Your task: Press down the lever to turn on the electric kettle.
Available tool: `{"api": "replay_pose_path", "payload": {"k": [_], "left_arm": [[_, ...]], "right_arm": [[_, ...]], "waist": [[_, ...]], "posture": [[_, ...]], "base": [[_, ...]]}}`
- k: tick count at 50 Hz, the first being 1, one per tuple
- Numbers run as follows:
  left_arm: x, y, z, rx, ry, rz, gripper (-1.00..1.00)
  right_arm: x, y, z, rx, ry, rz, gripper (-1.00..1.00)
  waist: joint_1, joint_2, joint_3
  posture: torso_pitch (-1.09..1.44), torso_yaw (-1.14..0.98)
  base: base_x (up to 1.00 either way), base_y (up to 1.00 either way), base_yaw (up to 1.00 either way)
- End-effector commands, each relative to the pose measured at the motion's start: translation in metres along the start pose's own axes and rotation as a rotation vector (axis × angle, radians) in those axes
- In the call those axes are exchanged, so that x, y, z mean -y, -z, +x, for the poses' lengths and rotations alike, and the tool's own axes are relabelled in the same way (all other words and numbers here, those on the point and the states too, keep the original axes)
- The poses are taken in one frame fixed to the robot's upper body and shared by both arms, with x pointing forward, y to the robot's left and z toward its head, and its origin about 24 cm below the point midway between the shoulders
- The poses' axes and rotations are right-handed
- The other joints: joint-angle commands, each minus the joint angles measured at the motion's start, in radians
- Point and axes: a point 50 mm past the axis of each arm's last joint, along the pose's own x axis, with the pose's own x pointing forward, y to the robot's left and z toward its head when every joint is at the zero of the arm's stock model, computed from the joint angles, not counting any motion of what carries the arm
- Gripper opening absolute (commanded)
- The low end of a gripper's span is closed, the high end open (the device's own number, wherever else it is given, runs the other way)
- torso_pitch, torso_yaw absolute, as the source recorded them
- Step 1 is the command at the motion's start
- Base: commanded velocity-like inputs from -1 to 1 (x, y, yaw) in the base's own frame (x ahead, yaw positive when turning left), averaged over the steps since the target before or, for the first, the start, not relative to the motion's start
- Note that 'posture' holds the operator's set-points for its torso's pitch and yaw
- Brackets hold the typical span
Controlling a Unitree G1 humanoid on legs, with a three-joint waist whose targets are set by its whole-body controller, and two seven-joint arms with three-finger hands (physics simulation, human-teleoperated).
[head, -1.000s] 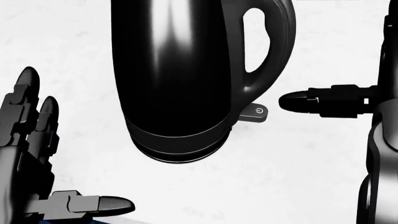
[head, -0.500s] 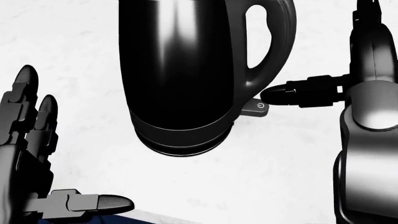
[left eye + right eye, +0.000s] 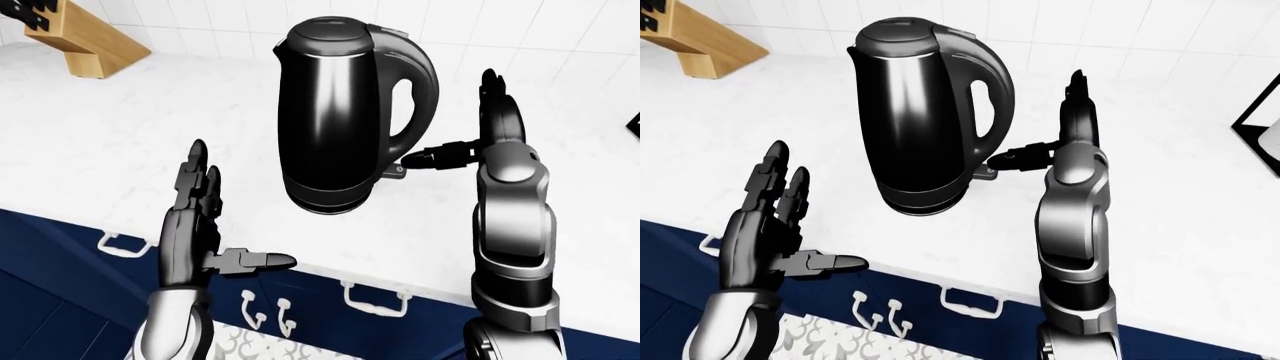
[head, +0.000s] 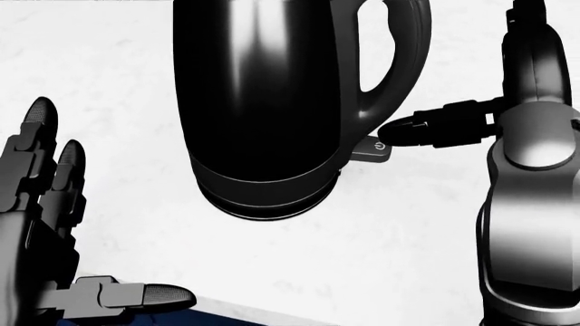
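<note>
A glossy black electric kettle [image 3: 335,112] stands upright on the white counter [image 3: 120,127]. Its small grey lever [image 4: 372,150], marked with a power symbol, sticks out to the right below the handle. My right hand [image 3: 452,120] is open, fingers pointing up in the view. Its thumb [image 4: 426,127] points left, and the thumb's tip rests at the lever's top edge. My left hand [image 3: 242,204] is open and empty. It is held palm-in, below and left of the kettle, clear of it.
A wooden knife block [image 3: 88,37] stands at the top left by the tiled wall. The counter's near edge runs above blue cabinet fronts with white handles [image 3: 375,300]. A dark-framed object [image 3: 1260,127] shows at the right edge.
My right hand has moved left from beside the kettle, bringing its thumb tip onto the lever. The view has shifted slightly. My left hand has not moved.
</note>
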Motion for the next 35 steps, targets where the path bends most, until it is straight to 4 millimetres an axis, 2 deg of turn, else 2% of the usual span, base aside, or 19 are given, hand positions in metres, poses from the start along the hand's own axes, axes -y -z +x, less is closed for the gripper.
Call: {"api": "replay_pose_path", "payload": {"k": [1,15,22,29,35], "left_arm": [[0.001,-0.013,-0.001,0.083,0.003,0.003,1.00],[0.001,-0.015,-0.002,0.084,0.002,0.002,1.00],[0.001,-0.014,-0.002,0.084,0.002,0.002,1.00],[0.001,-0.015,-0.003,0.087,0.001,0.000,1.00],[0.001,-0.014,-0.002,0.086,0.001,0.000,1.00]], "right_arm": [[0.007,-0.016,-0.002,0.082,0.048,0.006,1.00],[-0.002,-0.016,0.002,0.076,0.047,-0.054,1.00],[-0.007,-0.015,0.002,0.096,0.071,-0.205,1.00],[-0.005,-0.022,0.008,0.104,0.078,-0.184,1.00],[-0.013,-0.014,0.010,0.081,0.052,-0.235,1.00]], "waist": [[0.001,-0.001,-0.019],[0.000,0.001,-0.020],[0.001,0.001,-0.021],[0.001,0.003,-0.024],[0.003,0.002,-0.025]], "posture": [[0.00,0.00],[0.00,0.00],[0.00,0.00],[0.00,0.00],[0.00,0.00]], "base": [[0.00,0.00,0.00],[0.00,0.00,0.00],[0.00,0.00,0.00],[0.00,0.00,0.00],[0.00,0.00,0.00]]}}
